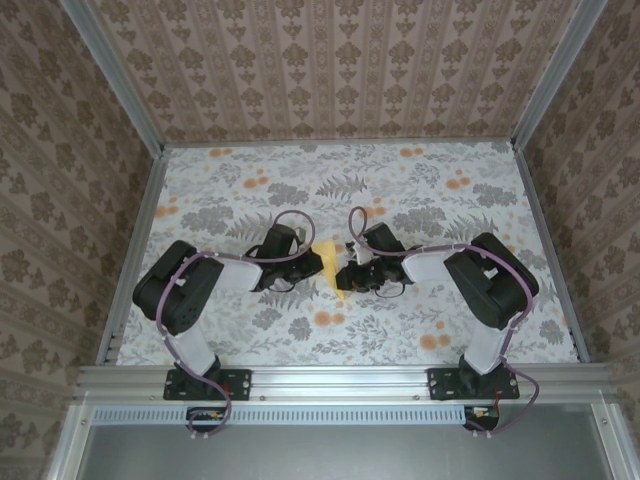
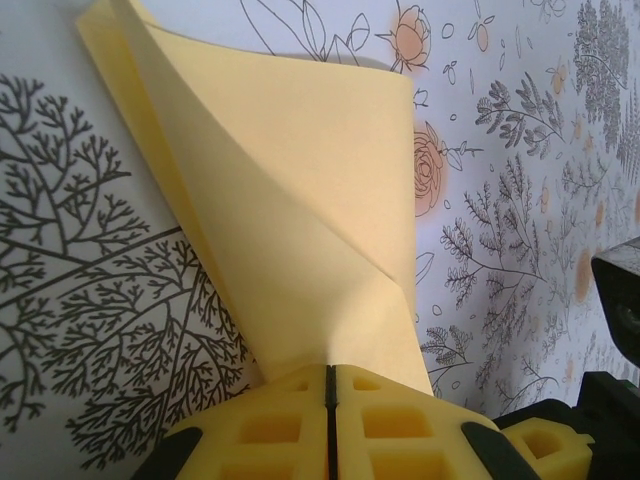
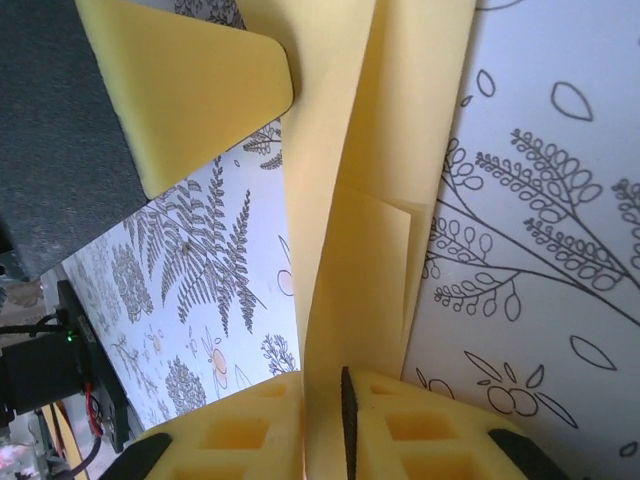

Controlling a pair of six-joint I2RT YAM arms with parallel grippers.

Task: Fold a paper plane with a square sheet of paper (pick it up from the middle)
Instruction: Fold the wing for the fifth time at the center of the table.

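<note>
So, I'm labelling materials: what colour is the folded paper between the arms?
Plain pale yellow-orange paper, clearest in the left wrist view.

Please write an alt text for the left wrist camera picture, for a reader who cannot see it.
A pale yellow folded sheet of paper fans out from the left tool, whose yellow foam pads are shut on its narrow end. Behind it lies a white table cover printed with grey trees and small orange flowers.
</note>
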